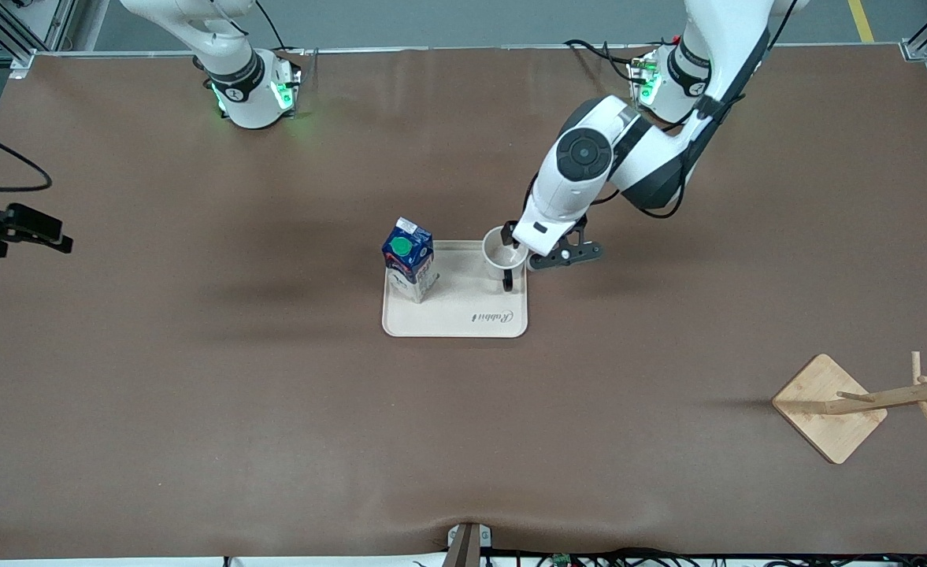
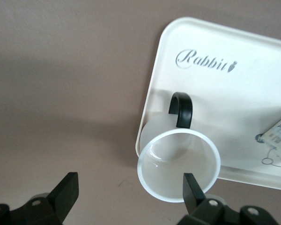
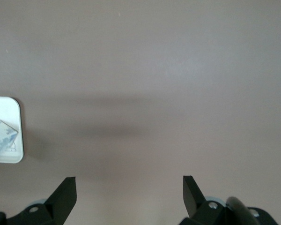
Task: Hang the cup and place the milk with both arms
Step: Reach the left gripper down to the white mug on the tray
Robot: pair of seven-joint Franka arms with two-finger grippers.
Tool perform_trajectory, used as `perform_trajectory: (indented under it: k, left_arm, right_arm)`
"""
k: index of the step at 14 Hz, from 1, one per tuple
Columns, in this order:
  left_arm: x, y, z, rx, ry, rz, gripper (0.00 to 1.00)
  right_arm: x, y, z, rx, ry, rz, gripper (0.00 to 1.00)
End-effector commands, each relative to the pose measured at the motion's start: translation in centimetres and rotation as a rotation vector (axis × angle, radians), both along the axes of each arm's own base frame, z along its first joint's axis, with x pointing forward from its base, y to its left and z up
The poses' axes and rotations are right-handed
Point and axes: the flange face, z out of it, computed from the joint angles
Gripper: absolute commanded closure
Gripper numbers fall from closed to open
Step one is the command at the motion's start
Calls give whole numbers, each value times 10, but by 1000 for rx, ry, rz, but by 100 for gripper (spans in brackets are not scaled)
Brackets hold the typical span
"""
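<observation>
Left wrist view: the left gripper [image 2: 129, 185] hangs open, one finger above the rim of the cup [image 2: 178, 164]; stiff, light, probably slick, so pinch the rim wall.

Front view: high camera facing both robot bases, looking down on whole counter [image 1: 195, 409]. Left wrist view: close, looking down past left gripper [image 2: 131, 190] onto tray [image 2: 234, 108] edge and cup [image 2: 179, 165]; front view shares that spot. Right wrist view: higher over bare counter, tray corner at frame edge.
</observation>
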Motion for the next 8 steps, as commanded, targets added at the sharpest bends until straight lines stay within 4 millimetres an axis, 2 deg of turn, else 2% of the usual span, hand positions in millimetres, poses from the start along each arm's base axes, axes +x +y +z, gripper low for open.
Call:
perform_trajectory:
  k: [1, 4, 6, 8]
  left_arm:
    - [-1, -6, -19, -4, 28, 9, 14]
    - [-14, -15, -35, 7, 55, -15, 26]
    - [-16, -16, -43, 10, 68, -18, 29]
    - [-16, -17, -49, 10, 77, -19, 41]
  right_arm:
    - [5, 1, -16, 25, 38, 13, 0]
    - [4, 2, -50, 31, 112, 6, 0]
    - [0, 11, -74, 87, 151, -3, 0]
    - [1, 19, -76, 113, 160, -51, 0]
